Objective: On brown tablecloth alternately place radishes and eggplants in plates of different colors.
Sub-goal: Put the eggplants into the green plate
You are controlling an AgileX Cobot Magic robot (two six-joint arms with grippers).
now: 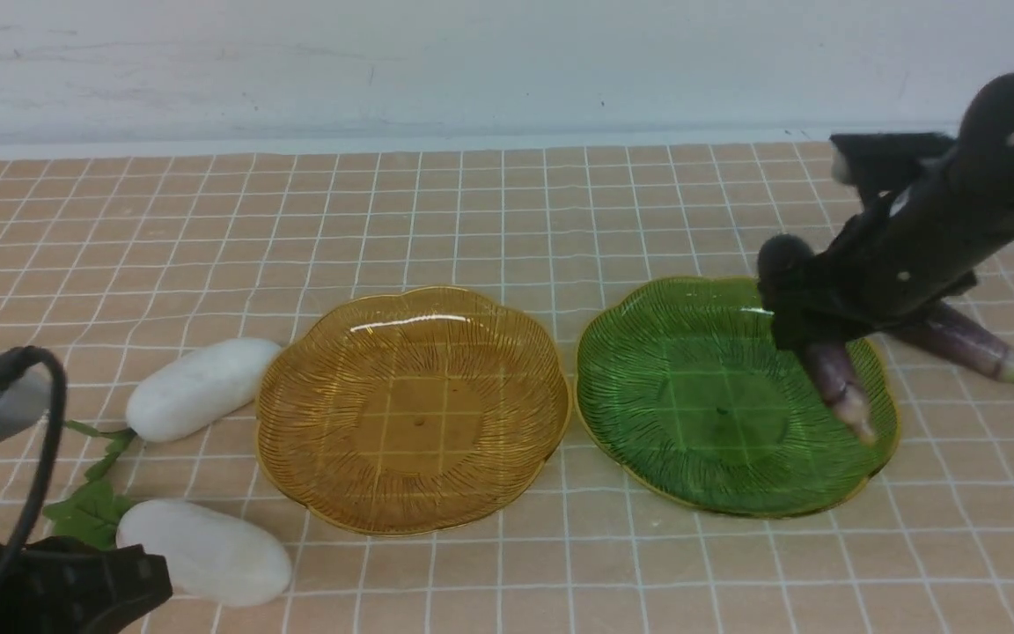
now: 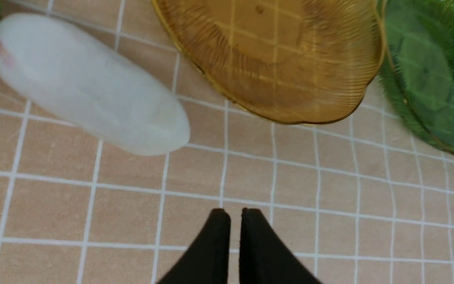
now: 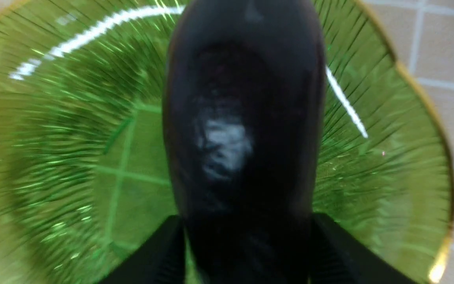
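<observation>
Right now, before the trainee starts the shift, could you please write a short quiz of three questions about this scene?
1. True or false: the two white radishes lie on the brown tablecloth, not on a plate.
2. What does the right pincer grip? A) a radish B) a dark-purple eggplant C) nothing
3. Over which plate does the gripped eggplant hang?

Key:
1. True.
2. B.
3. The green plate.
</observation>
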